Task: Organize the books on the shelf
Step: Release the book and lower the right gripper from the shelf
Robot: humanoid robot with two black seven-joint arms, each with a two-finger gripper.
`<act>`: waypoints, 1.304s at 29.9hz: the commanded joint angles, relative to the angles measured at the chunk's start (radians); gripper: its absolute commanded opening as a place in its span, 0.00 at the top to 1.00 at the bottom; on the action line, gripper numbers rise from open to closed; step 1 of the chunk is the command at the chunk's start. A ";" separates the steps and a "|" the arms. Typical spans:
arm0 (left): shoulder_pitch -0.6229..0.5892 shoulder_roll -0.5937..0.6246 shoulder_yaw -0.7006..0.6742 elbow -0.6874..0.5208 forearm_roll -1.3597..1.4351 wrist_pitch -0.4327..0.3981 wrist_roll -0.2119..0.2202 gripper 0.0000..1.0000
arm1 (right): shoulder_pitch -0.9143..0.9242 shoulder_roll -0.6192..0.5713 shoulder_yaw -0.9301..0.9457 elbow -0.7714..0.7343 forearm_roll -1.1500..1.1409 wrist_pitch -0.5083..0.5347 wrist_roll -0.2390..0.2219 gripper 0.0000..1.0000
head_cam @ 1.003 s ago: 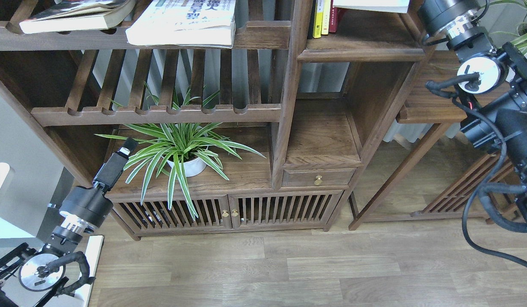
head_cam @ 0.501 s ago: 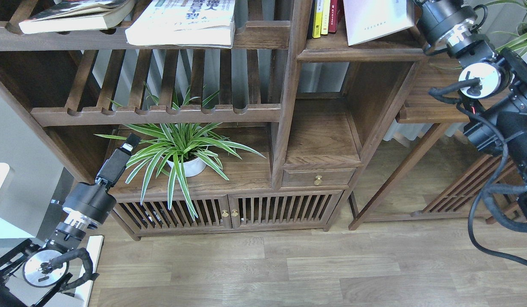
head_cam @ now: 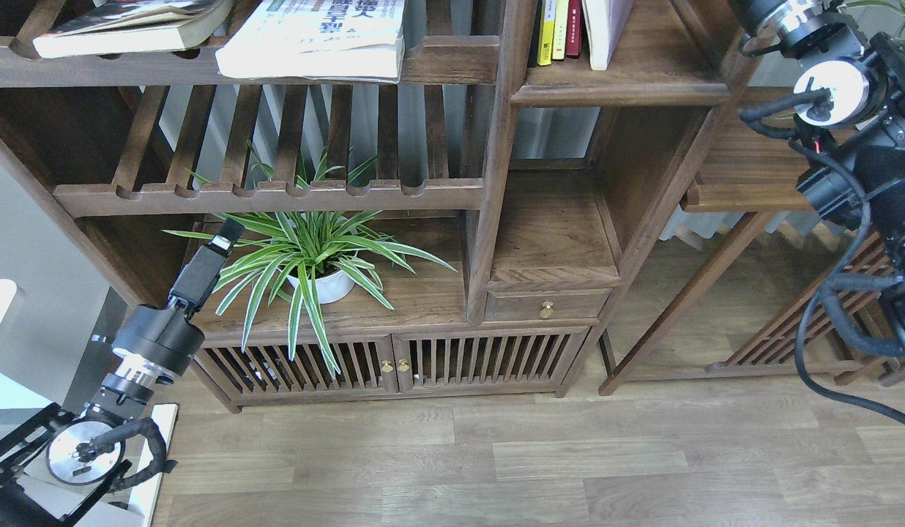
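Setting: wood-plank floor (head_cam: 540, 454) below a dark brown bookcase (head_cam: 496, 183) of slatted racks and solid boards.
Shelf: upper right cubby (head_cam: 643, 80), with a flat board floor and a thick rounded front edge; its right part lies bare.
Lavender-white book: pale book (head_cam: 605, 29) stands in that cubby, nearly upright, leaning slightly, long axis vertical, top cut off by the frame edge. No print can be read on it.
Neighbours: slim yellow spines (head_cam: 553, 29) and a red spine (head_cam: 574, 28) stand just beside it on its left; their lettering is too small to read.
White book: lies flat on the top slatted rack (head_cam: 452, 62), cover up (head_cam: 317, 36), with large blue Chinese characters seen upright and partly cut off; its front edge overhangs the rail.
Dark book: lies flat at the far left of the same rack (head_cam: 123, 25), pictured cover up, long axis left to right, apart from the white book.
Left gripper: (head_cam: 225, 236) points level and forward beside a potted plant (head_cam: 313, 263) on the lower board; seen side-on, so I cannot tell whether the fingers are apart.
Right gripper: out of view above the frame; only the right arm's wrist (head_cam: 833, 88) and cables show, clear of the cubby's right wall.
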 commanded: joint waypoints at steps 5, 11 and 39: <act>-0.001 0.000 -0.004 -0.001 0.000 0.000 0.000 0.01 | 0.010 -0.013 0.010 0.050 0.002 -0.002 0.003 0.30; -0.001 -0.005 -0.004 -0.001 -0.001 0.000 0.000 0.01 | -0.076 -0.045 0.016 0.210 0.011 -0.014 0.003 0.25; -0.116 -0.057 -0.069 0.002 -0.061 0.000 -0.003 0.05 | -0.617 -0.261 0.237 0.794 0.028 0.004 -0.002 0.18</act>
